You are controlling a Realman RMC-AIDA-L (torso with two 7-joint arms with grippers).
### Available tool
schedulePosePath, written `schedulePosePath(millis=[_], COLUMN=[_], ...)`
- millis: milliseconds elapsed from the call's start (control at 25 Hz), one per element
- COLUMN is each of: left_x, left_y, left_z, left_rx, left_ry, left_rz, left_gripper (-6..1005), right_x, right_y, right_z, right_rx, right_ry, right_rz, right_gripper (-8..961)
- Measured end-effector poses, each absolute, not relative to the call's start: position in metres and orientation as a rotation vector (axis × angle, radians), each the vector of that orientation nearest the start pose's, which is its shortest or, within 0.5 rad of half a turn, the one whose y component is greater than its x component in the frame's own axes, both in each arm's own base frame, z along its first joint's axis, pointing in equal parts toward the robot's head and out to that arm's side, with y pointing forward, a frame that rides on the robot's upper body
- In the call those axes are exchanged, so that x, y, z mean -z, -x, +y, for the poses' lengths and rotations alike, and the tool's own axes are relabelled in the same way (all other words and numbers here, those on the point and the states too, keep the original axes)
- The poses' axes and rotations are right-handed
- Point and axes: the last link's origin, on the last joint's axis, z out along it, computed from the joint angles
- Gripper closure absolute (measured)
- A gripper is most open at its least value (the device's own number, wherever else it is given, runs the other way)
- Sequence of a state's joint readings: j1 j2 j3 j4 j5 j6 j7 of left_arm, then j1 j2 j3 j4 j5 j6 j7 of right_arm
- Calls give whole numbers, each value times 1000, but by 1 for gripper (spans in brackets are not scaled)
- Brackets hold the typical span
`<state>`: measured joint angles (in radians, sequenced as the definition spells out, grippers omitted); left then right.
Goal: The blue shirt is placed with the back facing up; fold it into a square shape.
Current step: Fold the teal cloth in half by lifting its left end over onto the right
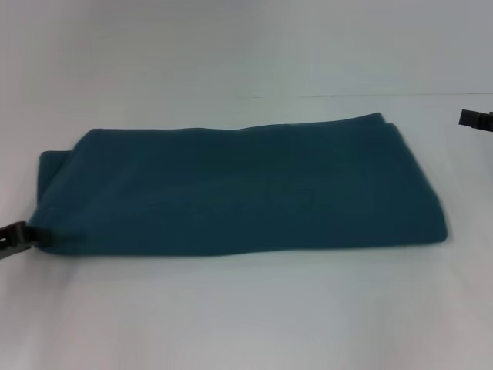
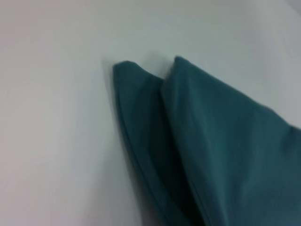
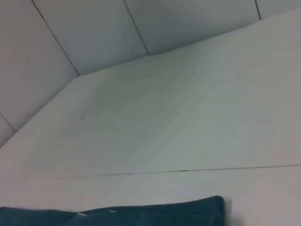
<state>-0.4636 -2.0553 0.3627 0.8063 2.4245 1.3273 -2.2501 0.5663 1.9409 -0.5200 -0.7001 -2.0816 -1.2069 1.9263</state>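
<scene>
Head view gave me the left gripper (image 1: 17, 236) at the frame's left edge, touching the near-left corner of the blue shirt (image 1: 246, 189); I could not tell its state. The shirt lay folded into a wide band on the white table (image 1: 246, 316), stretching rightward from that claw. The right gripper (image 1: 476, 119) hung well apart beyond the shirt's far-right corner, grip unreadable too.
</scene>
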Motion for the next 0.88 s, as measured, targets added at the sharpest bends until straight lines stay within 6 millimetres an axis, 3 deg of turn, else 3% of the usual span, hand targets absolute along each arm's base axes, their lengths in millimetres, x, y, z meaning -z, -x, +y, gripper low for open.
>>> schedulePosePath(millis=[680, 880], left_x=[-119, -127], left_y=[416, 425], left_z=[280, 266], left_rx=[482, 473], left_ry=[1622, 1570], left_rz=[-1707, -1708], left_gripper=[978, 972], right_x=[-77, -73], right_y=[-293, -289], right_z=[406, 409], right_rx=[-648, -652], right_ry=[2124, 2130], right_rz=[1202, 1194], right_gripper=[169, 169])
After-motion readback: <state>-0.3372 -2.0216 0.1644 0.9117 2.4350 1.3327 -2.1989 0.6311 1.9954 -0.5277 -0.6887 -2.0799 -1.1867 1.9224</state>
